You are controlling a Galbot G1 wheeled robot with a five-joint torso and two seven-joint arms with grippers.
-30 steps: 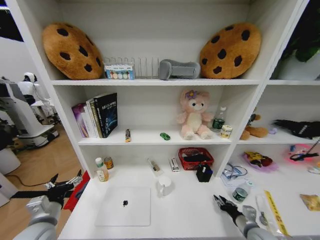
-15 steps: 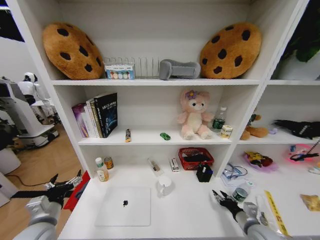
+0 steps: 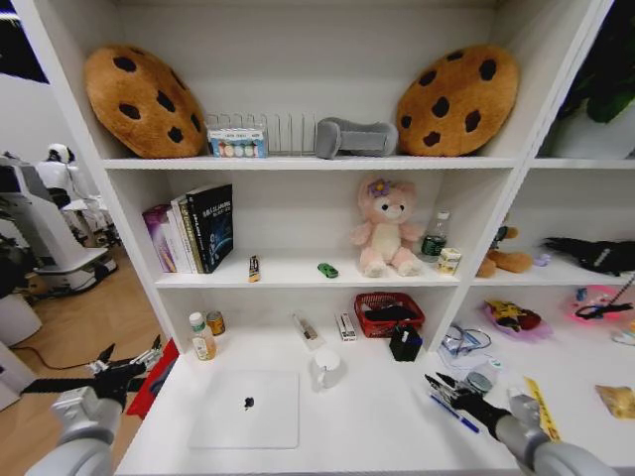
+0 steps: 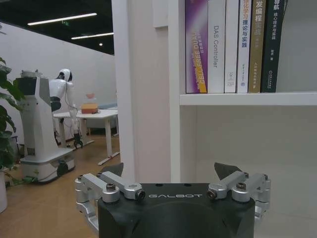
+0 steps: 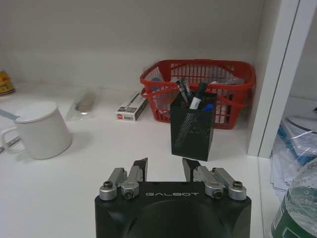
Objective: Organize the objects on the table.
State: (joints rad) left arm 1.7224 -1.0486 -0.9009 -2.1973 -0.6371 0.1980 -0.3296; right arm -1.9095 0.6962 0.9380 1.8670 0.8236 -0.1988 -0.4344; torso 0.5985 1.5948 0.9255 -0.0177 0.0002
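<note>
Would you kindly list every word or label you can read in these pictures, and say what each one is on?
"GALBOT": on the black body of the left tool.
"GALBOT": on the black body of the right tool.
"DAS Controller": on the spine of the white book.
The other book spines carry Chinese characters I cannot read reliably.
Print on the small white box and the green can is too blurred to read.

Laptop (image 3: pixel 245 409) front-left on desk (image 3: pixel 367 426); mug (image 3: pixel 325 368) just behind-right of it. Pen cup (image 3: pixel 404 343) farther right, basket (image 3: pixel 389 313) right behind it. Pen (image 3: pixel 453 414) lies front-right, w/ can (image 3: pixel 479 382) behind it.
</note>
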